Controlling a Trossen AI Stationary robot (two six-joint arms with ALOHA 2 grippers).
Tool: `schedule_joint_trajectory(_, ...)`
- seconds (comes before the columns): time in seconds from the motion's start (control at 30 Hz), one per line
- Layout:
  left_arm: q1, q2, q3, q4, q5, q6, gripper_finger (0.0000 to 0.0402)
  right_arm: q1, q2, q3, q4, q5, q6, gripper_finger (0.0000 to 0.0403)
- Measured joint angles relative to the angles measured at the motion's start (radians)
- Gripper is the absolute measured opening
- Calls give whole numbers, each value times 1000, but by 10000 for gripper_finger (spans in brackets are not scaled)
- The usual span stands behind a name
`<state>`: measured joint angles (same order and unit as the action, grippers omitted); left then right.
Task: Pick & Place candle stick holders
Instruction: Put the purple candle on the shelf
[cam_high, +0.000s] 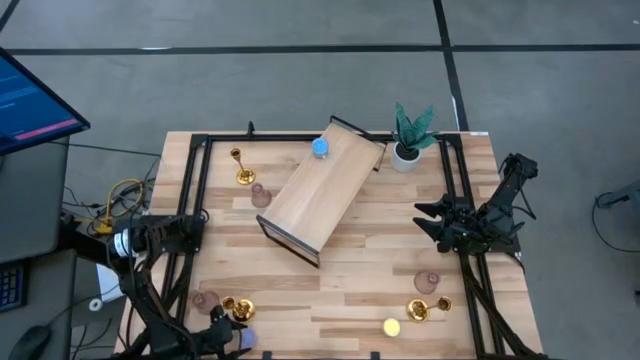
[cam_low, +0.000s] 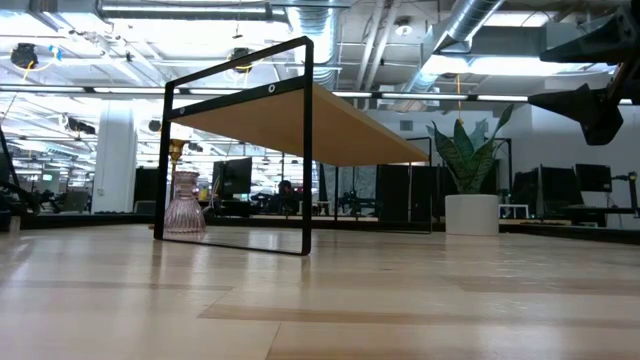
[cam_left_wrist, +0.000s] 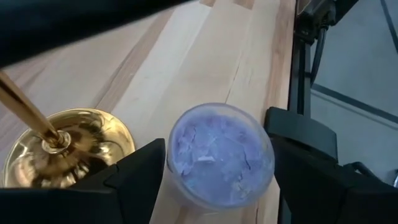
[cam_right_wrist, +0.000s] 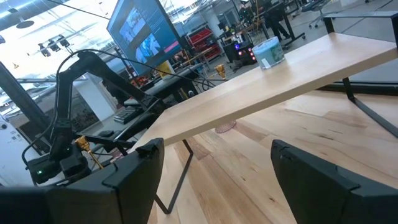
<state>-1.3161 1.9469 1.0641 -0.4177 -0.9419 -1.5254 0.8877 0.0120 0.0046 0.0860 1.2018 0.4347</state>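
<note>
- High view: bare boards are seen mid-table (cam_high: 360, 285); the left gripper (cam_high: 232, 338) is set at the near edge, the right gripper (cam_high: 432, 222) beside the right rail.
- Low view: a pink holder (cam_low: 184, 216) is framed under the raised shelf (cam_low: 300, 118).
- Left wrist view: spread fingers (cam_left_wrist: 134, 180) are placed around the violet holder (cam_left_wrist: 221, 155), without clamping, beside a gold base (cam_left_wrist: 68, 152).
- Right wrist view: parted fingers (cam_right_wrist: 140, 168) are empty; a blue holder (cam_right_wrist: 269, 52) is shown on the shelf.

A wooden shelf (cam_high: 322, 192) on a black frame sits askew mid-table (cam_high: 360, 290) — a potted plant (cam_high: 410, 135) just beyond its far right corner. Off the table's left, a lit monitor (cam_high: 30, 100) and yellow cables (cam_high: 120, 195).
</note>
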Motion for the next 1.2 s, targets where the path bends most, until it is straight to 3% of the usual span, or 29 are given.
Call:
schedule_joint_trajectory(0.57, 40, 17, 0, 0, 81, 58, 284, 0, 0, 0, 0, 0, 0, 286)
schedule_joint_trajectory(0.93, 40, 16, 0, 0, 106, 54, 227, 0, 0, 0, 0, 0, 0, 286)
schedule_joint_trajectory(1.2, 40, 16, 15, 8, 126, 47, 243, 0, 0, 0, 0, 0, 0, 286)
